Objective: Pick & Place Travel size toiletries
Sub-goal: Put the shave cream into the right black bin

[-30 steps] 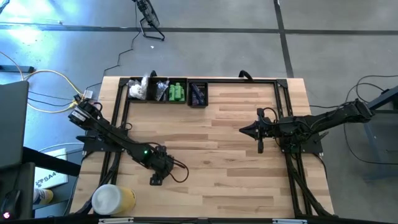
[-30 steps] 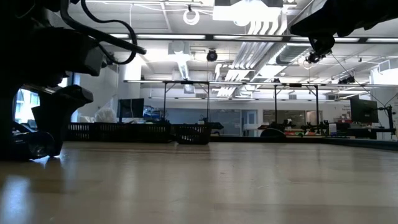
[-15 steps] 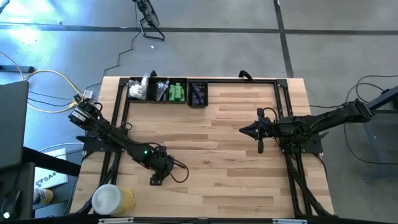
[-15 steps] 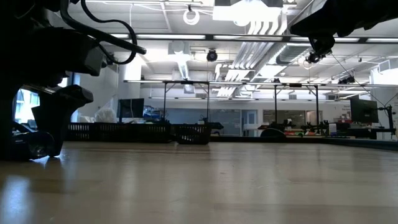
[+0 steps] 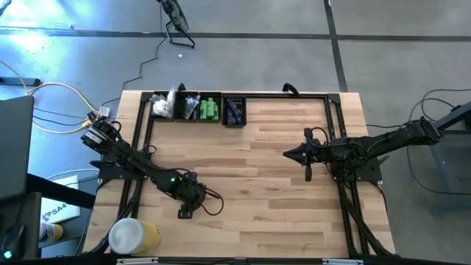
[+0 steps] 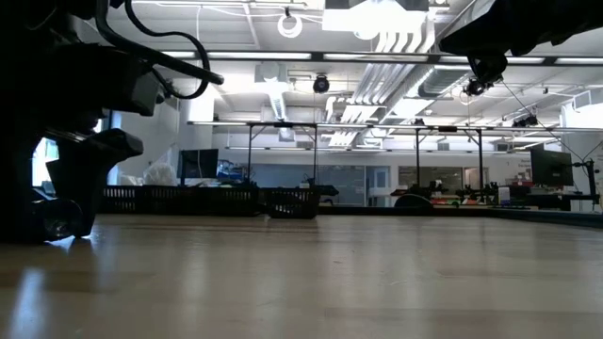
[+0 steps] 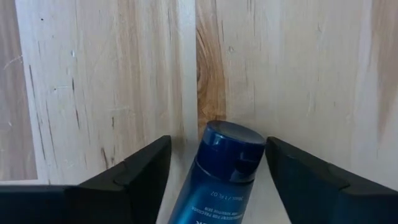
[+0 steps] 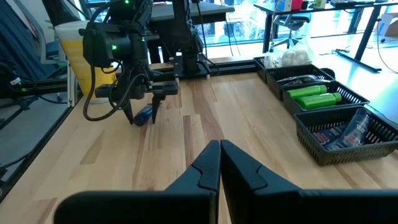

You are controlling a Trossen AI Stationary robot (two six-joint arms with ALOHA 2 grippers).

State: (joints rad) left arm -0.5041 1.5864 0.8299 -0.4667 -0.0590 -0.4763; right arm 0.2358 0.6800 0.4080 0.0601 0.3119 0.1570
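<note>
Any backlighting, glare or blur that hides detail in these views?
Low view: bright ceiling lights leave the left arm a black silhouette. High view: blue glare on the floor at top left. Left wrist view: sharp on the blue bottle.

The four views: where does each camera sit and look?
High: above, looking down on the table; both arms show.
Low: at table-top height, looking level toward the baskets; left arm shows.
Left wrist: looking down at the blue bottle between its jaws.
Right wrist: looking across at the left arm, past its shut jaws.
Shared: both wrist views show the blue bottle.
</note>
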